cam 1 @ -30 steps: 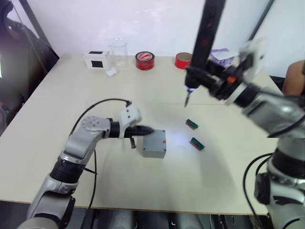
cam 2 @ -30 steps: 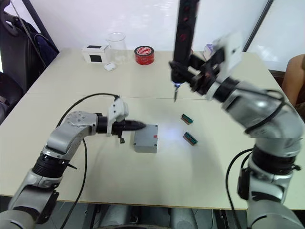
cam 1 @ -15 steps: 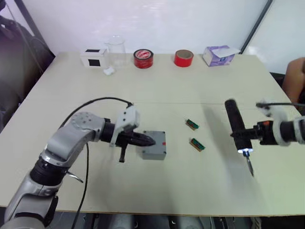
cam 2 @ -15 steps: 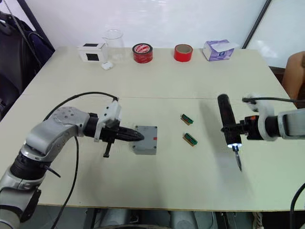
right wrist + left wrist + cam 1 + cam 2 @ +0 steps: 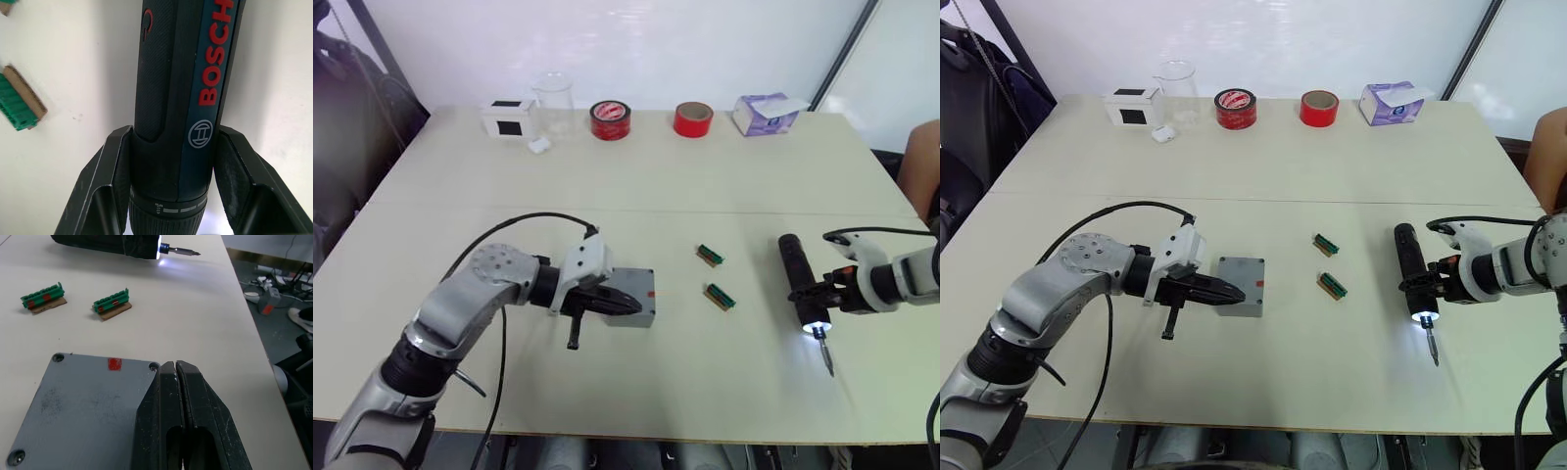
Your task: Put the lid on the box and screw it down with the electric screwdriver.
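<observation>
The grey box sits on the table, left of centre. Its top is the lid, flat face up, with holes at the corners and a red mark at one edge. My left gripper is shut with nothing in it, its tips over the lid's near edge. Off to the right, my right gripper is shut on the electric screwdriver. The black tool hangs low over the table, with its lit tip and bit pointing at the near edge.
Two small green pieces lie between the box and the screwdriver. Along the far edge stand a white box with a black label, a clear beaker, two red tape rolls and a purple tissue box.
The right arm swung the screwdriver from upright over the table's middle down to the right, then a little lower. The left gripper stayed at the box.
</observation>
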{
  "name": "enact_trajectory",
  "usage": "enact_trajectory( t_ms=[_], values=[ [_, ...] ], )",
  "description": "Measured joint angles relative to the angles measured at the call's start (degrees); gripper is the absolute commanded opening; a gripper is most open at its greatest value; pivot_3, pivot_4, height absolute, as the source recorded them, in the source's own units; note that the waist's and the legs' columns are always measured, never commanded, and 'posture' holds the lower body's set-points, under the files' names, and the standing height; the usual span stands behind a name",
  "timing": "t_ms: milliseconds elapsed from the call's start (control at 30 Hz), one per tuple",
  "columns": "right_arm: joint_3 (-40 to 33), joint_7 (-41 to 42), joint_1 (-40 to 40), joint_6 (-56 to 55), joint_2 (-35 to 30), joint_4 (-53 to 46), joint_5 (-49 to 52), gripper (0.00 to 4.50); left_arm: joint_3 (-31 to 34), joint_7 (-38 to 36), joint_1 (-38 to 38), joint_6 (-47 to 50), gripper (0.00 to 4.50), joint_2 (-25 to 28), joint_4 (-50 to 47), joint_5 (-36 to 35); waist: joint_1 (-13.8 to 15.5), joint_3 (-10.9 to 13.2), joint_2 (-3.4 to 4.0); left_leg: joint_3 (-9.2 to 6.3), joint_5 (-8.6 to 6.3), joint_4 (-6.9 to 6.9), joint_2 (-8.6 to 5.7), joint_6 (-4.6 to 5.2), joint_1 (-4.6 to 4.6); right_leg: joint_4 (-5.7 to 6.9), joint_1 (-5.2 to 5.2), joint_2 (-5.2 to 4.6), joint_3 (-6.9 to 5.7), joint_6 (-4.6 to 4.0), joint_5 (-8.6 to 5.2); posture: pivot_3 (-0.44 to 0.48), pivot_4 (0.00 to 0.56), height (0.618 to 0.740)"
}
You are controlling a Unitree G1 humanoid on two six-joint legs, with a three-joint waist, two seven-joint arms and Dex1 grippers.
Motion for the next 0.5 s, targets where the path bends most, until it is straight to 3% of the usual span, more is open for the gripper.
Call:
enact_trajectory(
  t_ms=[167,400,500],
  values=[
    [0.7,3.1,-0.1,-1.6,0.3,-0.7,-3.8,4.44,0.1,-0.3,-0.4,-0.1,0.00,0.3,1.2,0.0,-0.2,0.0,-0.01,-0.01,0.00,0.05,0.00,0.00,0.05,0.00,0.08,0.00,0.00,0.00,0.00,0.000,0.150,0.740],
    [-1.9,5.2,-0.2,-3.8,1.0,-2.6,-7.5,4.44,3.7,-0.6,-0.7,-0.6,0.00,3.0,6.2,-0.7,-0.2,0.0,-0.02,-0.01,0.00,0.07,0.00,-0.01,0.06,0.01,0.09,0.00,0.00,0.01,0.01,0.000,0.150,0.740],
    [-3.8,8.9,1.1,-7.6,-3.7,-9.0,-7.8,4.44,7.4,-0.6,-0.5,1.2,0.00,5.0,7.1,-2.5,-0.1,0.0,0.01,-0.04,0.00,0.04,0.03,0.00,0.04,0.07,0.03,0.00,-0.05,0.03,0.01,0.000,0.150,0.740]
  ],
)
